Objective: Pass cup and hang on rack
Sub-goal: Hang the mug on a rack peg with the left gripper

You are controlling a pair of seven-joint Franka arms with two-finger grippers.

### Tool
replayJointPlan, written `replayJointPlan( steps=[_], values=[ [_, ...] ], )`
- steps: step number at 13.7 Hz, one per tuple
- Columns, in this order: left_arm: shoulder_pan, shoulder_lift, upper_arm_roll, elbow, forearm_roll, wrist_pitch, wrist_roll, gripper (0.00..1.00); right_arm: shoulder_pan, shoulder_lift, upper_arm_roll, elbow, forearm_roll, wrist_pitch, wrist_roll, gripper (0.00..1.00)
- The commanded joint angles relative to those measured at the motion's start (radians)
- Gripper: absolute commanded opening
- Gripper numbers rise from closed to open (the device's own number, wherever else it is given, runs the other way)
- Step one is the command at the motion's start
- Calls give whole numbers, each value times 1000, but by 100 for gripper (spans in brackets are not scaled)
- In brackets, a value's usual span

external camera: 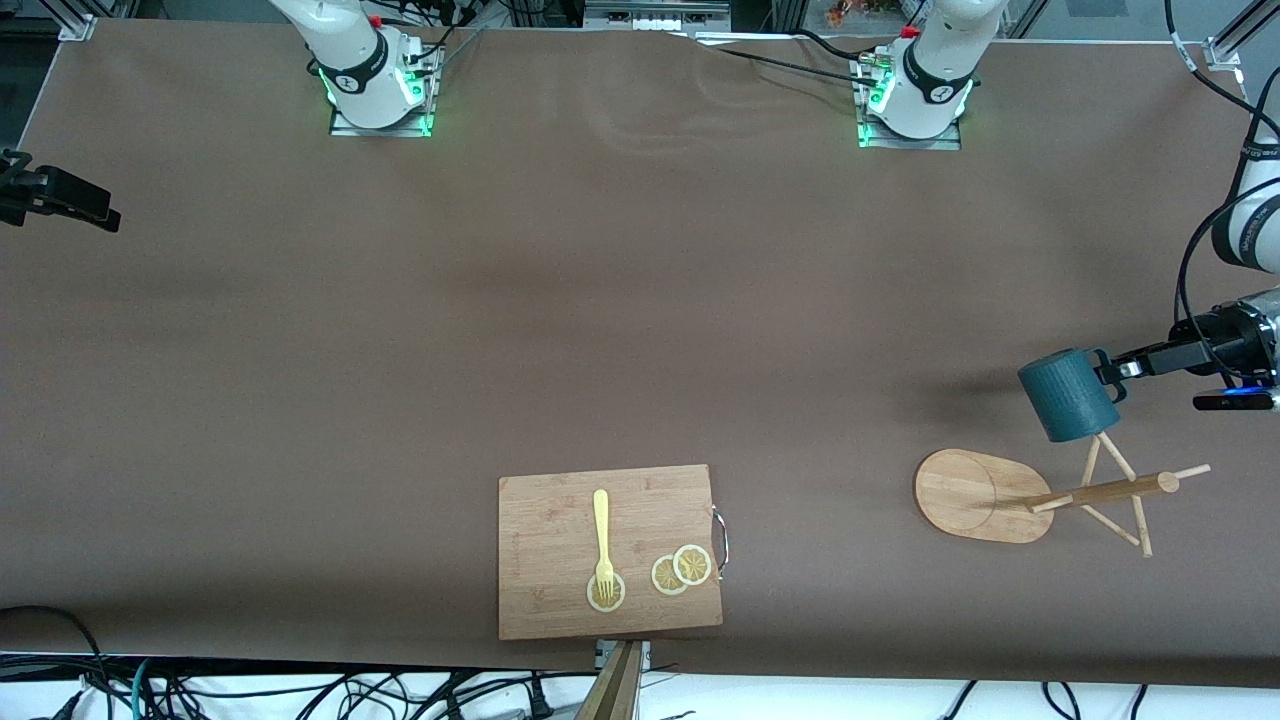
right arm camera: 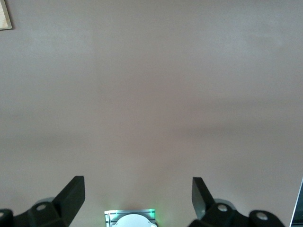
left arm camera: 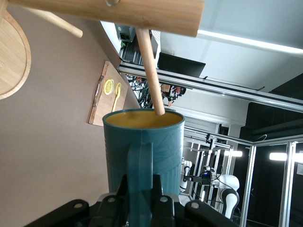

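The dark teal cup (external camera: 1068, 395) hangs in the air, held by its handle in my left gripper (external camera: 1112, 372), which is shut on it. The cup is over the pegs of the bamboo rack (external camera: 1100, 492), whose oval base (external camera: 975, 495) lies toward the left arm's end of the table. In the left wrist view the cup (left arm camera: 144, 146) shows its yellowish inside, my left gripper (left arm camera: 140, 187) clamps the handle, and a peg (left arm camera: 150, 71) of the rack ends at the cup's mouth. My right gripper (right arm camera: 137, 189) is open and empty above bare table near its own base; it shows at the left edge of the front view.
A wooden cutting board (external camera: 610, 550) with a yellow fork (external camera: 602, 535) and lemon slices (external camera: 682, 570) lies at the table's edge nearest the front camera. My black right gripper sticks in at the right arm's end. The arm bases (external camera: 375, 80) stand along the edge farthest from the front camera.
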Motion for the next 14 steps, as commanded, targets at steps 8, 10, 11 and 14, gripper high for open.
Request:
replayJointPlan(
  steps=[8,10,11,14],
  values=[
    [-34,92,6,133,-8,12,-328,0,-7,-11,5,-10,7,5,11,100],
    [-37,106,15,150,-8,27,-337,0,-9,-11,5,-10,7,5,11,100],
    [-44,112,23,167,2,39,-359,0,-9,-11,5,-10,7,5,11,100],
    [-45,127,32,193,12,44,-370,0,-9,-11,5,-10,7,5,11,100]
  ],
)
